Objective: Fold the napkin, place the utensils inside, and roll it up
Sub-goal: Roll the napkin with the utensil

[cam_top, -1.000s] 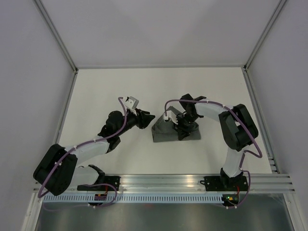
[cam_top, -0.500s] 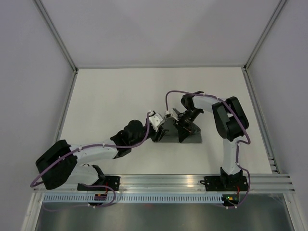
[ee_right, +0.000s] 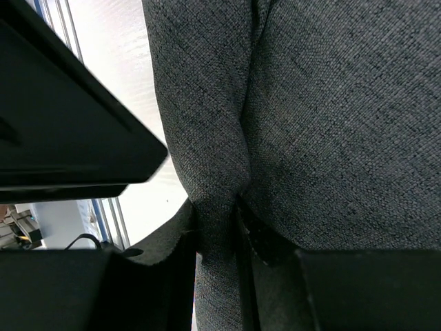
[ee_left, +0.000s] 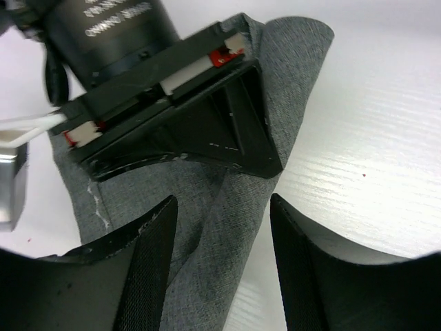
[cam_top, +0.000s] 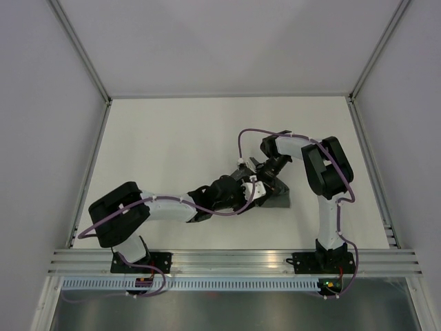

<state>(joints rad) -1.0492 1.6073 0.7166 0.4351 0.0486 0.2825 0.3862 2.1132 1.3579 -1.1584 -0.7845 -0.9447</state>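
A: Log the change. A second ago the left arm sat folded back, its tip only at the cloth's left edge. Now?

B: Now it reaches across the white worktop (cam_top: 172, 138). The left hand (ee_left: 222, 207) sits over the dark grey felt-like napkin (cam_top: 281, 198), just beside the right hand (ee_right: 217, 215). The napkin lies right of centre, near the right arm, mostly covered by both wrists. Only its near right corner and part of its far left side show from above.

A: Hand states?

B: Left: released, fingers spread, straddling a raised fold of cloth without closing on it. Right: clenched on a pinched ridge of the napkin, as it was a second ago.

A: The bundle itself?

B: Earlier it showed as a wider lump with its left edge exposed. That edge is now partly under the left arm, so I cannot tell whether it has shifted.

A: Meaning for the task?

B: My reading: the right hand pins the fold while the left comes in for a fresh grip. Rolling looks under way, not finished.

A: The pale pink knife-like utensil?

B: Not visible in any view. Possibly inside the cloth; cannot confirm.
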